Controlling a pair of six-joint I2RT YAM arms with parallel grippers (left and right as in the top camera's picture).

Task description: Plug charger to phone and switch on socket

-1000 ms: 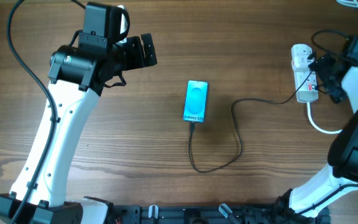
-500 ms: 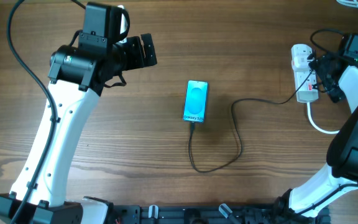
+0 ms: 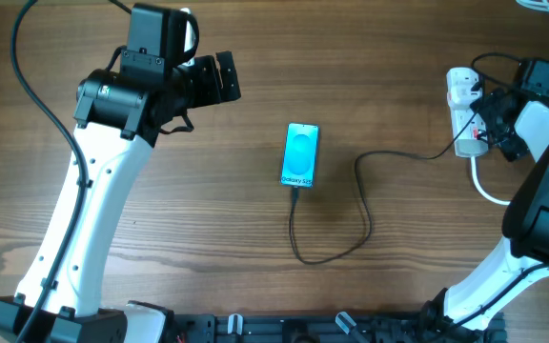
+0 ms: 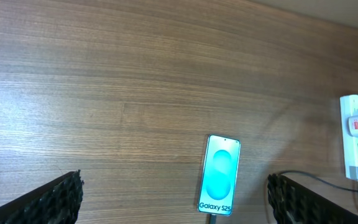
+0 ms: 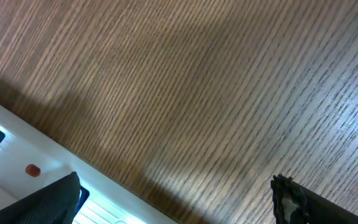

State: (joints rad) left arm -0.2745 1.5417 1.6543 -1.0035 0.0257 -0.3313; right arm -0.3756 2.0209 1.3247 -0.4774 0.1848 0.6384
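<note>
The phone [image 3: 300, 154] lies flat mid-table with its teal screen up, also seen in the left wrist view [image 4: 219, 174]. The charger [image 3: 363, 205], a thin black cable, loops from the phone's lower short end across to the socket [image 3: 463, 103], a white power strip at the far right [image 4: 355, 138]. My right gripper [image 3: 497, 119] hovers open at the socket's right side. In the right wrist view one of its fingers [image 5: 48, 202] overlaps the socket's white edge [image 5: 17, 158]. My left gripper [image 3: 229, 78] hangs open, high and left of the phone, holding nothing.
A white lead [image 3: 484, 186] curves from the socket toward the right arm's base. Black robot cables run along the left arm [image 3: 36, 105]. Bare wooden table [image 3: 189, 219] lies between the arms.
The right wrist has moved slightly down, closer over the socket. The left arm, phone and charger have not moved.
</note>
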